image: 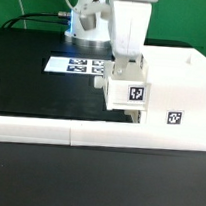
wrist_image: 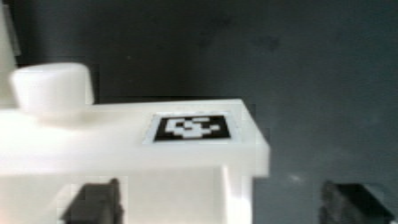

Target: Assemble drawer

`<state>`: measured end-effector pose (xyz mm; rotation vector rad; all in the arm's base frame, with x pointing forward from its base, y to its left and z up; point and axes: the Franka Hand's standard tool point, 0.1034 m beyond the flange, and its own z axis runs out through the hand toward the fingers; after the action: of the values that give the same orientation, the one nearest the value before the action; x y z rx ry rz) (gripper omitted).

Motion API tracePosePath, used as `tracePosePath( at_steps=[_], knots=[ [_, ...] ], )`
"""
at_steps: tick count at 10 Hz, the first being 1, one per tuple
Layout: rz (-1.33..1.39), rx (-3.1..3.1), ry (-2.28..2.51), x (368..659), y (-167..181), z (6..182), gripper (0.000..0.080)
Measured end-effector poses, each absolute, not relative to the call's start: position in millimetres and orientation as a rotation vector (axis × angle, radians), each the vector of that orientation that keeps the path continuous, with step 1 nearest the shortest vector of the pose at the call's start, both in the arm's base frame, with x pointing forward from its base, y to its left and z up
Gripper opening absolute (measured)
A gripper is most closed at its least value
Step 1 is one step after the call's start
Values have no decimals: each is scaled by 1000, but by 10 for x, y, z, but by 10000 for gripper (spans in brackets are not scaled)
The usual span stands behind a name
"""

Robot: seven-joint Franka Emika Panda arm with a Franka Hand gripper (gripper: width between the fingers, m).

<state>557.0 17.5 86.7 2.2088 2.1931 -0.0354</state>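
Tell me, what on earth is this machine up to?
A robot arm is putting a small white plastic drawer unit together. Its gripper is right at a small tray with a round knob and a square tag, by the open-fronted box housing. In the wrist view the dark fingers stand on either side of one side wall of the tray; whether they actually pinch it is hard to tell. A sheet of tags, the marker board, lies behind on the black table.
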Motion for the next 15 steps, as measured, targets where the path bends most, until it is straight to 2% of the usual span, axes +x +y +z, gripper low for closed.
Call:
tracePosePath(
  at_steps=[3,5,8,9,12,15],
  knots=[
    [-27,2187,2192,5565,-7,1022,647],
    [-36,2167,2212,5537,-268,1027,648],
    [-34,2225,2155,5532,-298,1015,648],
    [-34,2265,2117,5528,-302,998,648],
    [-35,2469,1919,5495,-270,733,648],
    [-30,2560,1803,5496,-179,662,648]
  ],
)
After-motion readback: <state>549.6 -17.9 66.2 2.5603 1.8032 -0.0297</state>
